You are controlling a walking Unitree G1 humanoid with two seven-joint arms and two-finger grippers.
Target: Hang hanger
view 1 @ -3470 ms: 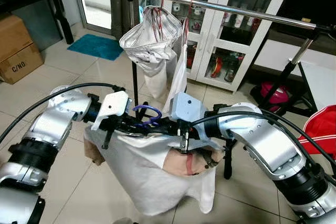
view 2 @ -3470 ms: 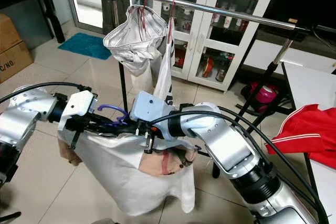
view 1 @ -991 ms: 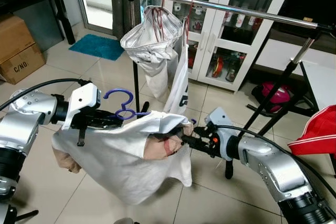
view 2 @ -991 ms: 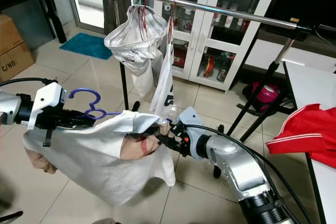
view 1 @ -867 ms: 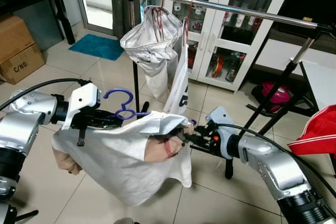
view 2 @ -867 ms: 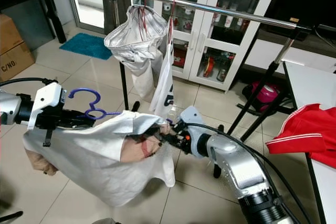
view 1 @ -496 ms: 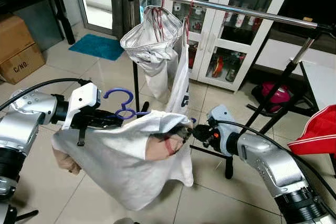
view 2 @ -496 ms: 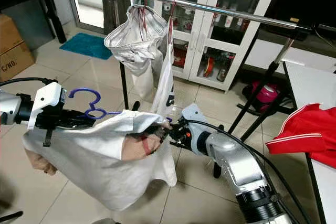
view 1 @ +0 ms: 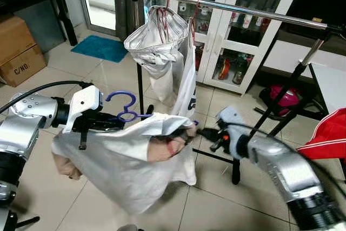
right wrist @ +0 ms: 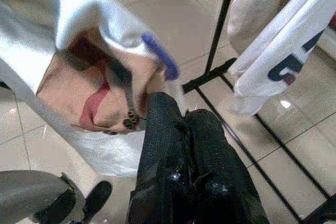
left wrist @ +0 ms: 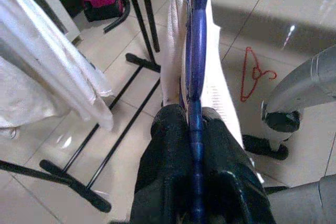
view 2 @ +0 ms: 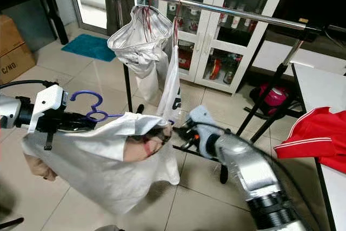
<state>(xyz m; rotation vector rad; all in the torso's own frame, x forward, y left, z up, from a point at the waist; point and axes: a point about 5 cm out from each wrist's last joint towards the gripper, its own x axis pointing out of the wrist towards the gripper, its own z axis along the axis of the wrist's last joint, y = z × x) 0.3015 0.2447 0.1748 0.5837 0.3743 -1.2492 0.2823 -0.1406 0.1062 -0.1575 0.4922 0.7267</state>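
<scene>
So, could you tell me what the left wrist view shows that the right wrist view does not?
Left wrist: the left hand shut on the blue hanger, and a red hanger on the floor. Right wrist: the right hand near that hanger's tip, and a hung white shirt with dark lettering. Both: the draped white garment and the rack's black base.

Left arm (view 1: 30,120): rounded silver shells joined by black ribbed collars, with a black cable (view 1: 38,91) arching over the forearm. A white angular wrist housing (view 1: 82,105) bears a small black strap beneath it. Left hand (left wrist: 194,145): two long black fingers with a matte, slightly textured surface. Right arm (view 1: 281,167): silver segments, a black ringed joint near the elbow, and a pale blue-grey wrist housing (view 1: 228,117). Right hand (right wrist: 181,124): two thick black fingers of pebbled texture.
</scene>
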